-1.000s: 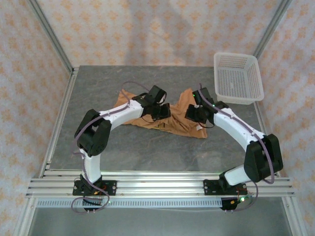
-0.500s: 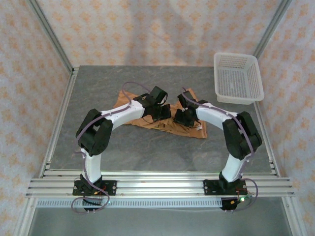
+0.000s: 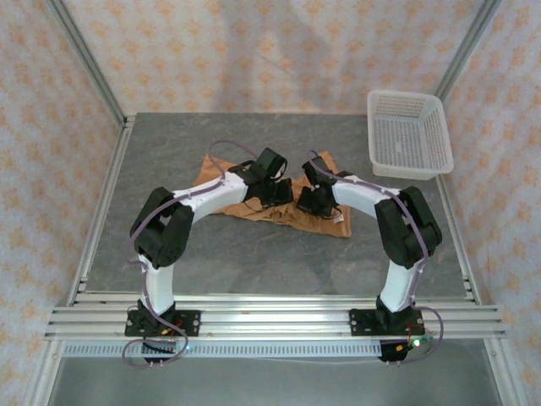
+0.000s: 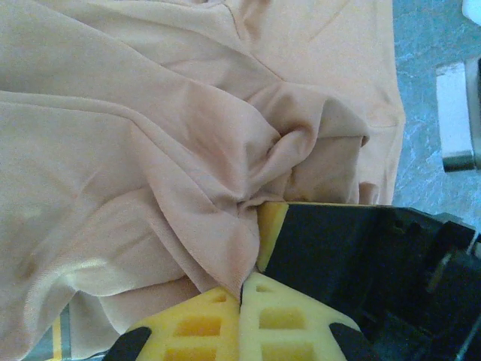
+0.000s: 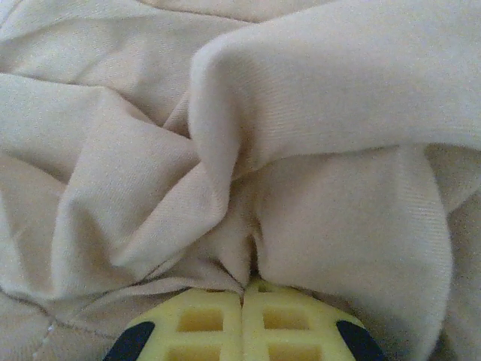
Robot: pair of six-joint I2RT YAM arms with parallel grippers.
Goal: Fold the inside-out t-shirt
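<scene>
On the surface (image 3: 169,152), the inside-out t-shirt (image 3: 321,223) lies bunched, its folds pinched in the clenched left fingers (image 4: 203,327) and right fingers (image 5: 203,323).

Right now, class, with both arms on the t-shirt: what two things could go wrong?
1. The left fingers and right fingers are shut on bunched folds of the t-shirt, so pulling may drag several layers and crumple it.
2. In the top view the left arm and right arm nearly meet and might collide.
</scene>
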